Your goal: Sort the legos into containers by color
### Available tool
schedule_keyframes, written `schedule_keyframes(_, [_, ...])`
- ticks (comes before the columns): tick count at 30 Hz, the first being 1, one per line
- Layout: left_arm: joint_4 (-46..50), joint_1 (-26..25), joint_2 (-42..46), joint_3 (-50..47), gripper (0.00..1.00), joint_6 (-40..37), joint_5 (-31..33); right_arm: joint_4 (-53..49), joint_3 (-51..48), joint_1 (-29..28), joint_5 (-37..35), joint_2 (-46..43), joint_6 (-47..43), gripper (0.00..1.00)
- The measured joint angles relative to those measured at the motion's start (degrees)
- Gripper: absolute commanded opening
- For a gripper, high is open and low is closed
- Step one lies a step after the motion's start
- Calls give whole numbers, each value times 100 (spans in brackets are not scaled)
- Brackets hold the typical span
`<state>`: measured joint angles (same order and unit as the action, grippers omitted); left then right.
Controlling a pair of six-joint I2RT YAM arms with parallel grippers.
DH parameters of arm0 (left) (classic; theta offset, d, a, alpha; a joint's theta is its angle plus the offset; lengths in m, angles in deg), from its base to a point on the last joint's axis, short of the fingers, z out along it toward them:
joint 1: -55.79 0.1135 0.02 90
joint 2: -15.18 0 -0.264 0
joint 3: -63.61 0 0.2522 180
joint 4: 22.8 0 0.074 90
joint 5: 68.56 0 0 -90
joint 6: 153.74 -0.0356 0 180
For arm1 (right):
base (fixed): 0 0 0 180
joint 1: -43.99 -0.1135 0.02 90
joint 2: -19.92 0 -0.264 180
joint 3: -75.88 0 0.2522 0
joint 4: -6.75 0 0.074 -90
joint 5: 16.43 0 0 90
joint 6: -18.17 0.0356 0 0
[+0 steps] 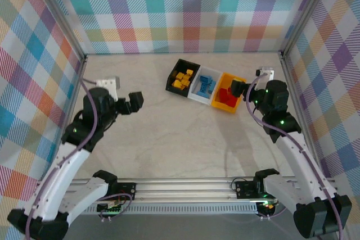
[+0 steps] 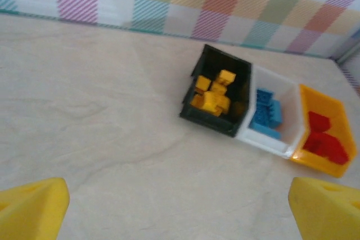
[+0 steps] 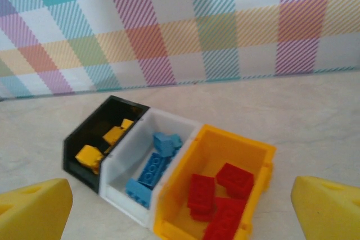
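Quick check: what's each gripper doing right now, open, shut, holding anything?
Left gripper: jaws open, holding nothing.
Right gripper: jaws open, holding nothing.

Beige tabletop, pastel plaid walls, metal front rail
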<state>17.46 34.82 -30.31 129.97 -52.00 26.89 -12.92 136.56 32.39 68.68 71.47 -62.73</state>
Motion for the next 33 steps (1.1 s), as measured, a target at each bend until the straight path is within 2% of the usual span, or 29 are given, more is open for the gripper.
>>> schedule_keyframes(3, [-380, 0, 549, -787, 100, -310, 273, 247, -498, 0, -262, -393, -415, 100])
schedule_keyframes(7, [-688, 0, 1036, -1377, 100, -675, 533, 396, -1095, 50, -350, -675, -1023, 100])
schedule_keyframes(15, [-1185, 0, 1816, -2396, 100, -798, 1403, 1051, -2015, 264, -146, -330, -1591, 100])
schedule_keyframes(20, [-1261, -2, 1668, -2441, 100, -798, 1676, 1840, -2365, 402, 61, 505, -1596, 100])
schedule_keyframes(26, [-1600, -2, 1086, -2444, 100, -802, 1843, 2844, -2433, 625, 278, 1676, -1526, 100])
schedule_keyframes(33, [-1963, 15, 365, -2446, 100, -970, 2218, 3578, -2430, 817, 490, 2406, -1366, 100])
